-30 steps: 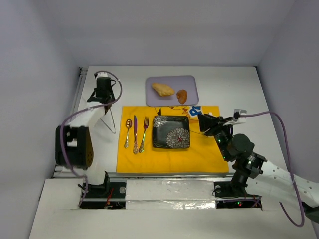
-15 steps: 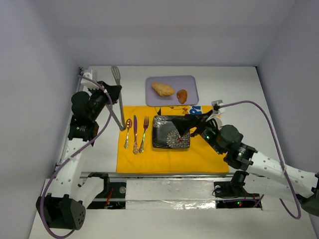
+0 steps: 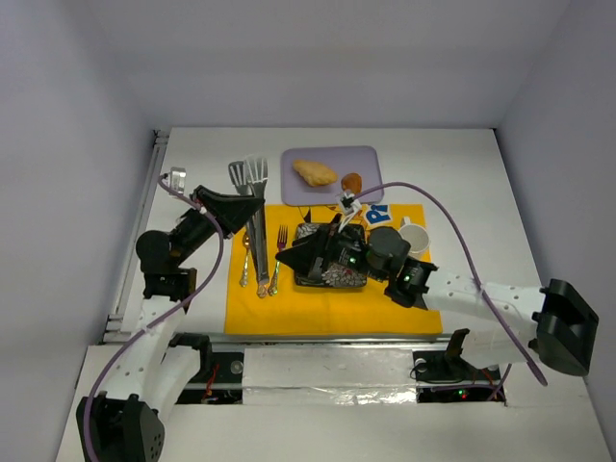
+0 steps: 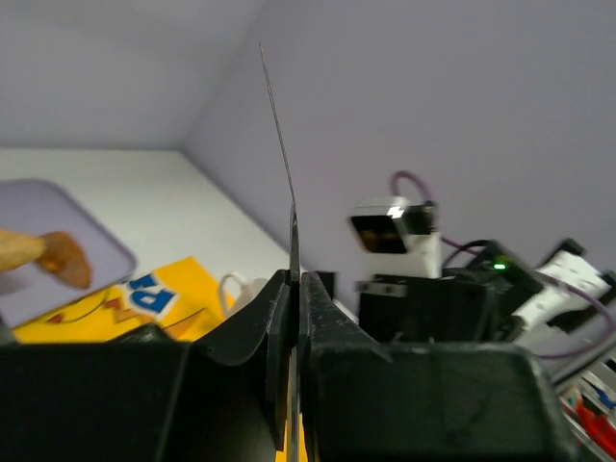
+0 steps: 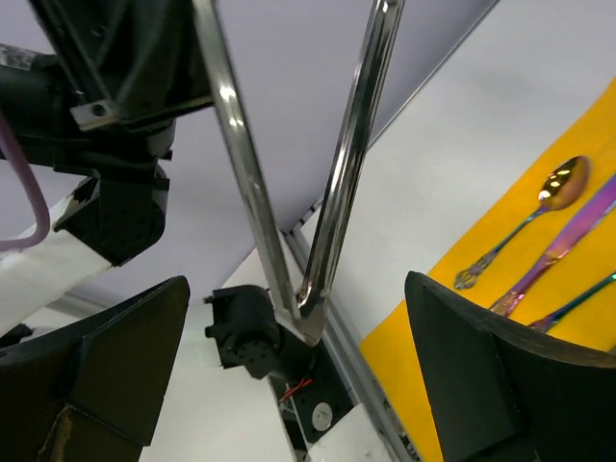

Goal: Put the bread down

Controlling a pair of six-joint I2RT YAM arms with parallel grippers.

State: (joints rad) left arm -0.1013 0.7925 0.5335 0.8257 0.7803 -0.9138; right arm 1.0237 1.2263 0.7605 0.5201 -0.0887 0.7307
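Top: left hand (image 3: 248, 204) clenched on tongs (image 3: 257, 241); right hand (image 3: 289, 260) over plate (image 3: 327, 281), released. Bread (image 3: 315, 172) on tray (image 3: 371, 159), beyond mat (image 3: 318, 313). Left wrist: fingers (image 4: 241, 337) clamp tongs edge-on; bread at left edge. Right wrist: fingers (image 5: 115, 346) wide apart, tongs ahead.

Colours across the white tabletop (image 3: 452, 173)
A golden-brown bread loaf (image 3: 315, 172) on a lavender plastic tray (image 3: 371, 159); bright yellow placemat (image 3: 318, 308); black square plate (image 3: 339, 280) patterned with white flowers; iridescent rainbow cutlery (image 3: 279, 252); shiny silver metal tongs (image 3: 255, 207).
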